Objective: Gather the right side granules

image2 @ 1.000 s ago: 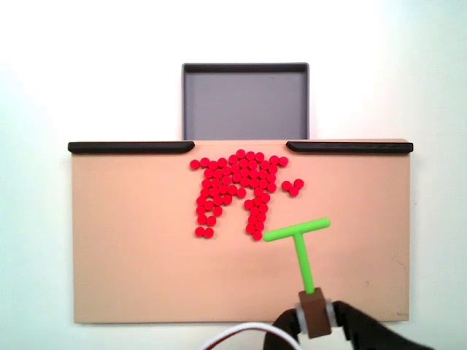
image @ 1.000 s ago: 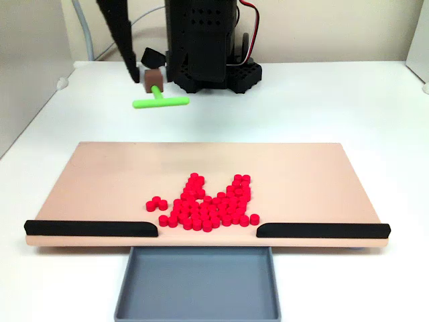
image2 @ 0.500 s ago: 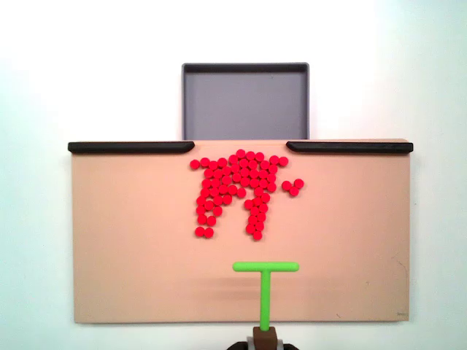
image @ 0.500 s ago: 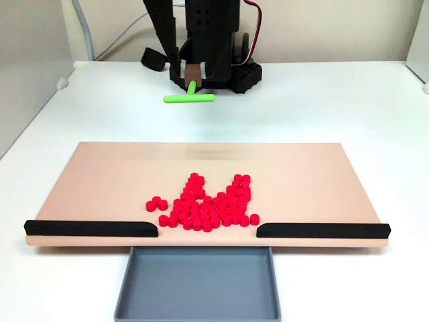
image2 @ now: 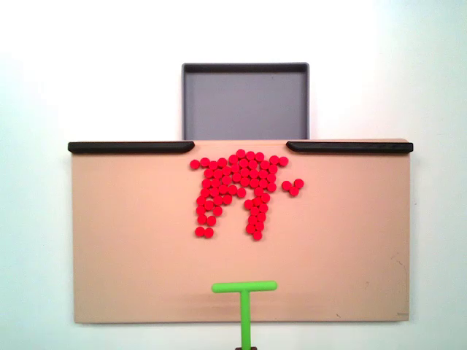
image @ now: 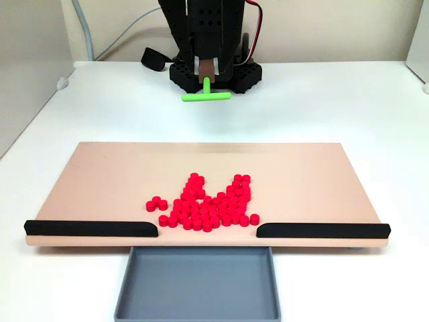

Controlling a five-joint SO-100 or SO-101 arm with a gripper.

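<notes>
The granules [image2: 238, 189] lie in one red patch at the centre of the board [image2: 117, 248], just below the gap between the two black rails [image2: 131, 146] that opens onto the grey tray [image2: 244, 102], so a push would drop them in. A small clump sits to the right of the patch. The gripper [image: 207, 72] is clamped on the green stick [image2: 245, 302], crossbar facing the granules, at the bottom centre.

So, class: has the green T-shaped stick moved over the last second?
Yes. In the fixed view from above, the green stick has swung left and pulled back from the granules toward the board's near edge.
</notes>
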